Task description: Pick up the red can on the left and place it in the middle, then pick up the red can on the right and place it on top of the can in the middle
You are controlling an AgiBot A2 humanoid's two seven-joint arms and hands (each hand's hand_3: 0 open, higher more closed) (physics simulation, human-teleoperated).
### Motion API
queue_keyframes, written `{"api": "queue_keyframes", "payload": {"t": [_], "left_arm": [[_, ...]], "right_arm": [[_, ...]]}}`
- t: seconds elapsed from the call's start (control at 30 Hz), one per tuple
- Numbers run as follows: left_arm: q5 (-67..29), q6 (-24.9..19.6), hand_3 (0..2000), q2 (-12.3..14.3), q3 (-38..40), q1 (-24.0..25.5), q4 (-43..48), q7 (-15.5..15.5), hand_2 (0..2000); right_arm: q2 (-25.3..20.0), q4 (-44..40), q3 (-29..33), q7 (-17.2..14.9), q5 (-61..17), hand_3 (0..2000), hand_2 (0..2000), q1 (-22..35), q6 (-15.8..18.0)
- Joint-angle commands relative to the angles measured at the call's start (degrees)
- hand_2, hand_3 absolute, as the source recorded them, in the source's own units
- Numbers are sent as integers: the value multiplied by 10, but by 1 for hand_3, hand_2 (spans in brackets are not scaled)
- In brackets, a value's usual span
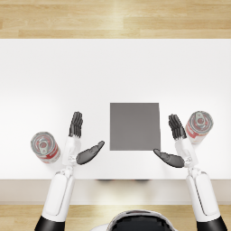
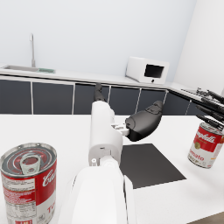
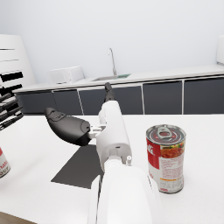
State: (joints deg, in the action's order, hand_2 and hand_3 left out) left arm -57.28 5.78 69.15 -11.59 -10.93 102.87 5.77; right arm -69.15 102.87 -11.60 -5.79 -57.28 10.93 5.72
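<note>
The white bench (image 1: 115, 67) carried a dark grey square mat (image 1: 135, 126) in the middle, close to its near edge. The left red can (image 1: 45, 146) stood upright near the left end of the bench, well apart from the mat. The right red can (image 1: 199, 126) stood upright toward the right end, also off the mat.

The left robot hand (image 1: 81, 140) was above the bench between the left can and the mat, its fingers spread apart and holding nothing. It did not touch the can. The right robot hand (image 1: 175, 144) was between the mat and the right can, fingers apart and empty, just beside that can. Behind the bench, a counter with a microwave (image 2: 147, 70) and a sink tap (image 2: 32, 49) stood along the wall.
</note>
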Motion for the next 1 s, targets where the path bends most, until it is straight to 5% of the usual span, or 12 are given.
{"api": "queue_keyframes", "payload": {"t": [0.03,0.7,0.83,1.0], "left_arm": [[0,0,0,0,0,0,0,0,0],[0,-16,0,1,-5,1,-3,-16,0],[-25,-47,0,-1,42,23,39,-47,0],[-153,-56,0,4,133,47,82,-56,0]], "right_arm": [[0,0,0,0,0,0,0,0,0],[-3,-6,-14,16,0,0,0,3,-16],[-9,31,29,47,0,0,0,-1,-46],[-12,63,106,56,-127,0,0,-15,-55]]}}
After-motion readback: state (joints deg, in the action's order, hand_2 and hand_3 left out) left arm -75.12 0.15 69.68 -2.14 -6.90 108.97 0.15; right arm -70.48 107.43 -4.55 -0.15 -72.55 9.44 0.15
